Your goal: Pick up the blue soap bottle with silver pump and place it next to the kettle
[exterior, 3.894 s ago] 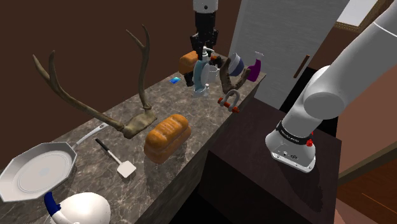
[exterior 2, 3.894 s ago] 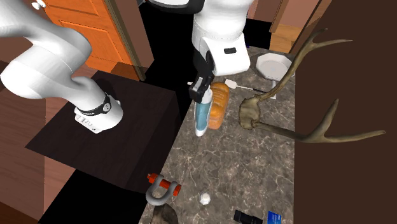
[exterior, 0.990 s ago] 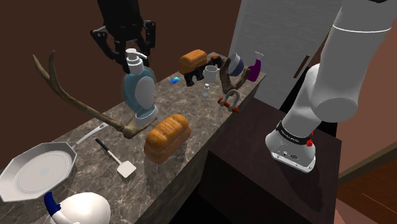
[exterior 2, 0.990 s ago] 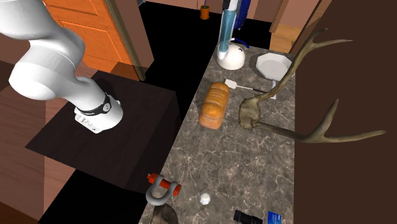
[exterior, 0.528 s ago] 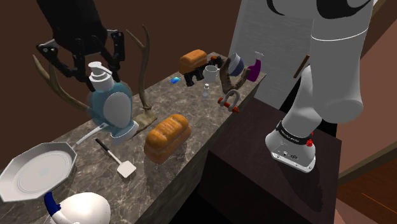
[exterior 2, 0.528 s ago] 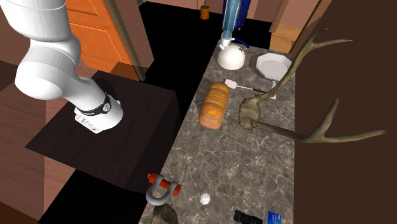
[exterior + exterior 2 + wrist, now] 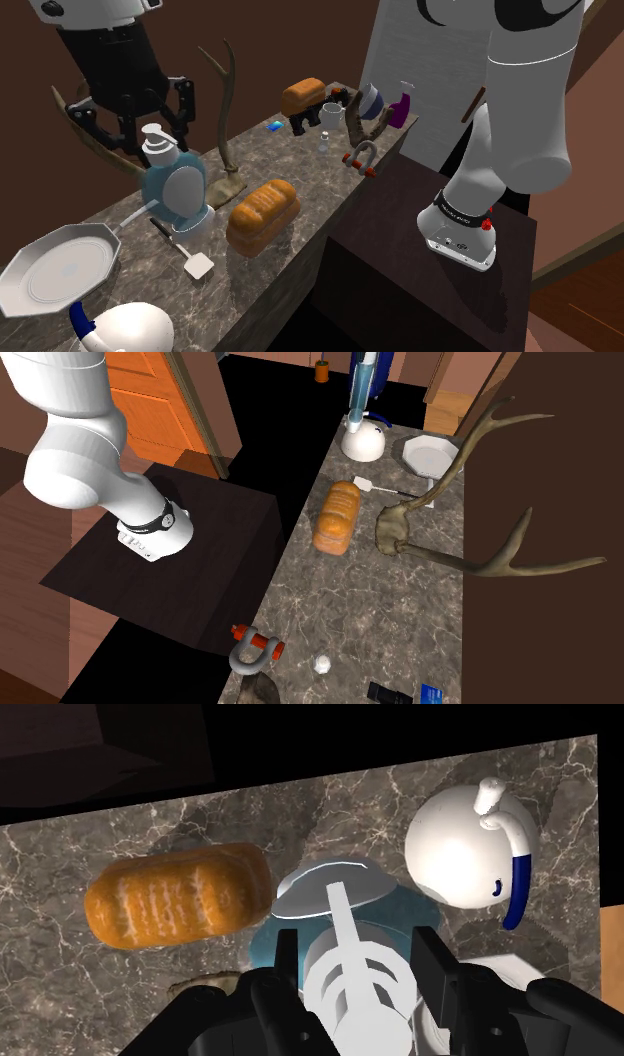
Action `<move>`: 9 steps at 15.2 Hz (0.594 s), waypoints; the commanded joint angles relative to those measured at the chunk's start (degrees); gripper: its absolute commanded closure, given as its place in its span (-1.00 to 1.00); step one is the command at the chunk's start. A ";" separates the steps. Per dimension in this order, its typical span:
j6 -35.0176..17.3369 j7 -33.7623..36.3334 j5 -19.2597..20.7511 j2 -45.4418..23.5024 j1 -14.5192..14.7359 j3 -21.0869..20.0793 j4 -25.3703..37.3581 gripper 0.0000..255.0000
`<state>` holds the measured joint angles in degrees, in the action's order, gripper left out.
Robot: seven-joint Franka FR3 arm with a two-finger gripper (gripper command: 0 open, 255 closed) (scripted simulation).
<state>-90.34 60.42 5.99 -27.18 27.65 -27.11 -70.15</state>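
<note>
KITCHEN COUNTER: The black gripper [image 7: 150, 128] hangs over the marble-look counter [image 7: 300, 170] w/ a pale blue soap bottle [image 7: 172, 190] clasped at the neck. In the wrist view the two fingers [image 7: 286, 966] stand a little apart, pressed to either side of the bottle's white pump [image 7: 352, 969], so the jaws are part closed on it, not fully open.

The bottle hangs upright below the hand. Its base sits just above the spatula [image 7: 198, 265] and the pan's handle in the shoulder view. Seen in the second exterior view, it appears raised off the counter, its foot lined up w/ the top of the white kettle [image 7: 363, 442].

Looking down the gripper, the bottle lies between the bread loaf [image 7: 175, 899] on one side and the kettle, w/ its blue-trimmed handle, on the other, near both.

Also on the counter: a grey pan [image 7: 105, 240] beside the kettle, antlers [image 7: 225, 150] along the wall, and a shackle [image 7: 362, 155] w/ a red pin toward the far end. The arm's base sits on the dark stand [image 7: 430, 270].
</note>
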 commanded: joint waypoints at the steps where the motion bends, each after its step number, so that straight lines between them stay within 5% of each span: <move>1: -1.76 -0.11 -0.13 0.36 -0.34 0.01 -2.08 1.00; 9: -8.08 -0.36 -0.19 0.64 -1.14 0.18 -8.76 1.00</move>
<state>-97.60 60.06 5.78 -26.51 26.58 -26.95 -78.15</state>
